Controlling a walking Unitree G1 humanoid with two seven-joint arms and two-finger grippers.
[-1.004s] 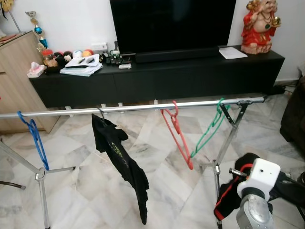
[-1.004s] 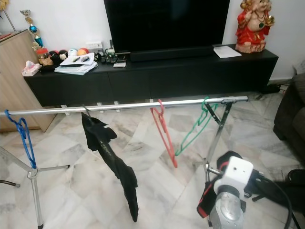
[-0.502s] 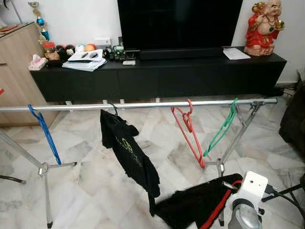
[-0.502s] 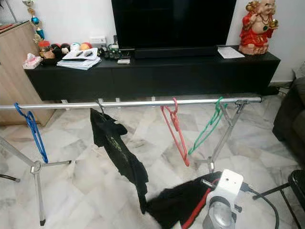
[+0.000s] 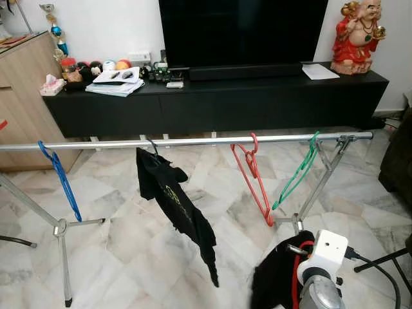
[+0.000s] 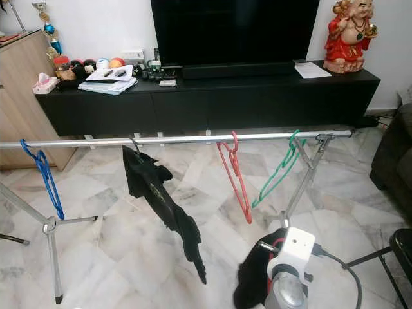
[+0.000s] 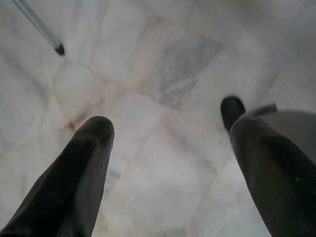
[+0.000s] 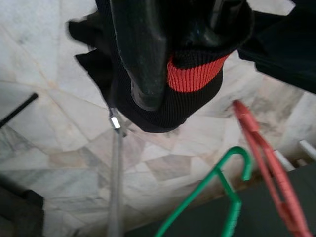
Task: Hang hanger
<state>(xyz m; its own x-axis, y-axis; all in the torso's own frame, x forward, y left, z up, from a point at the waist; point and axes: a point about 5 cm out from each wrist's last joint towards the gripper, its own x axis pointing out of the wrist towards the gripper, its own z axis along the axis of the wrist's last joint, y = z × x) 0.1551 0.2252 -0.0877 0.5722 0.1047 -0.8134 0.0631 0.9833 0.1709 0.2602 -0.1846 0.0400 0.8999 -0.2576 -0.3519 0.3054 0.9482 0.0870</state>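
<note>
Garment [image 8: 187, 74] w/ red stripe clamped in right tool [image 8: 168, 59], below rail [image 5: 193, 141]; left tool [image 7: 168, 143] apart.

Rail [image 5: 193, 141] bare between blue hanger [image 5: 59, 180] and black shirt [image 5: 174, 206], another open stretch between shirt and red hanger [image 5: 253, 177], green hanger [image 5: 296, 177] crowding the right end, TV cabinet [image 5: 219, 100] behind

A black garment with red trim [image 5: 278, 280] hangs bunched low beneath the silver rail [image 5: 193, 141], below the green hanger [image 5: 297, 172].
</note>
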